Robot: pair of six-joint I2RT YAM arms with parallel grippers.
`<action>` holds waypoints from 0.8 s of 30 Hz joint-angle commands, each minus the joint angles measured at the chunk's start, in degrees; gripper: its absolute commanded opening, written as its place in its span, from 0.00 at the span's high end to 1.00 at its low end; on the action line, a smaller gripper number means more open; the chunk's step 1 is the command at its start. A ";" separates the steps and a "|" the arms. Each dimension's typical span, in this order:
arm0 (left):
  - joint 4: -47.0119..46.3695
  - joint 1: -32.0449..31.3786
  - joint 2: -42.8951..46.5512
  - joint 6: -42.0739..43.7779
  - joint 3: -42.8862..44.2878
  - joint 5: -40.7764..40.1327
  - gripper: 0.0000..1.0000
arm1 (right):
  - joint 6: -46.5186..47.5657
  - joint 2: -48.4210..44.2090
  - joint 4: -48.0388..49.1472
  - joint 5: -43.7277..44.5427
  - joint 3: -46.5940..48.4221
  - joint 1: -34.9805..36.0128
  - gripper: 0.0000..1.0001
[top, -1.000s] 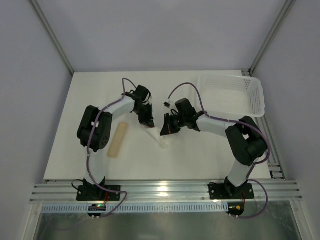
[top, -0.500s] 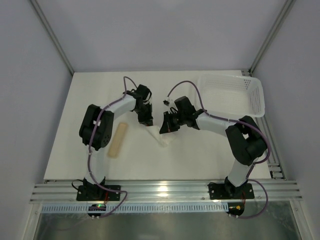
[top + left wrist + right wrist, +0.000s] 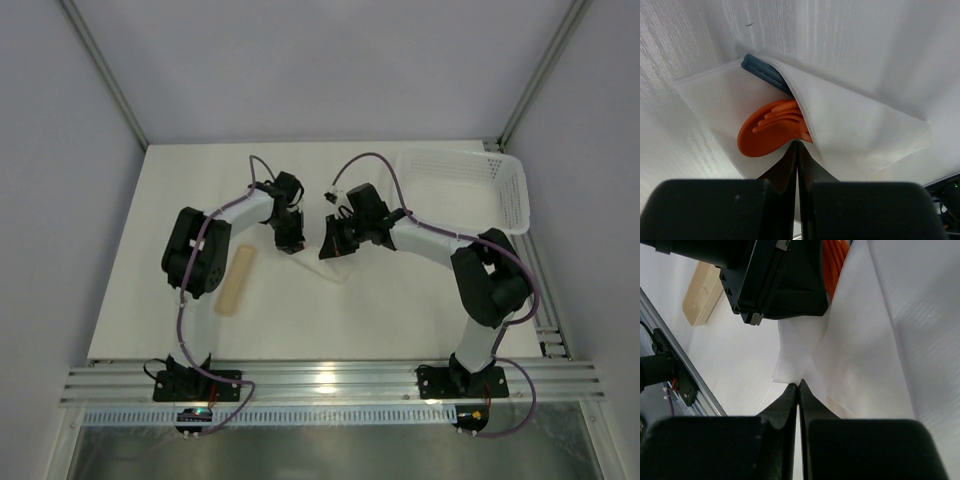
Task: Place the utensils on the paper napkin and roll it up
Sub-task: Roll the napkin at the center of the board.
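Left wrist cam: left tool point(image 3: 796, 150) sits bottom centre, fingers clenched tight w/ no gap, tips right at the near edge of the paper napkin point(image 3: 860, 120). Can't tell if any paper's actually pinched tbh. Napkin's folded over the orange utensils point(image 3: 771, 134), which poke out just above the tips, and a dark blue utensil point(image 3: 761, 69) sticks out further up, upper left of the frame.

Right wrist cam: right tool point(image 3: 799, 386) clenched too, tips meeting at a napkin corner. Same deal, can't say if it's got hold of it. Past that is the left tool's black body, then the beige piece point(image 3: 700, 292) at upper left.

Top cam: both tools meet mid-frame over the napkin on the bench point(image 3: 180, 190), beige piece lower left of them, white basket point(image 3: 465, 190) upper right, well apart.
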State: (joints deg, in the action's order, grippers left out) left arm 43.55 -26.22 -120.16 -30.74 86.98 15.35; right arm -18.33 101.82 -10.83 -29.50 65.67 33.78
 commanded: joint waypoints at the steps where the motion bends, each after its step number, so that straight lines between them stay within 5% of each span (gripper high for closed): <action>1: 1.80 0.03 -1.22 1.56 0.74 -1.64 1.00 | 0.49 0.31 0.11 1.81 1.83 -0.64 0.96; 24: 1.19 0.03 -0.52 1.21 1.53 -1.12 1.00 | 0.49 6.46 0.02 2.96 4.03 -4.34 0.96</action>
State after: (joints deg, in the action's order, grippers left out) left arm 43.81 -26.22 -120.38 -30.81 87.31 15.44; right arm -18.37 108.42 -11.70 -26.30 67.16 29.85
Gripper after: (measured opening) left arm 0.002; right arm 0.040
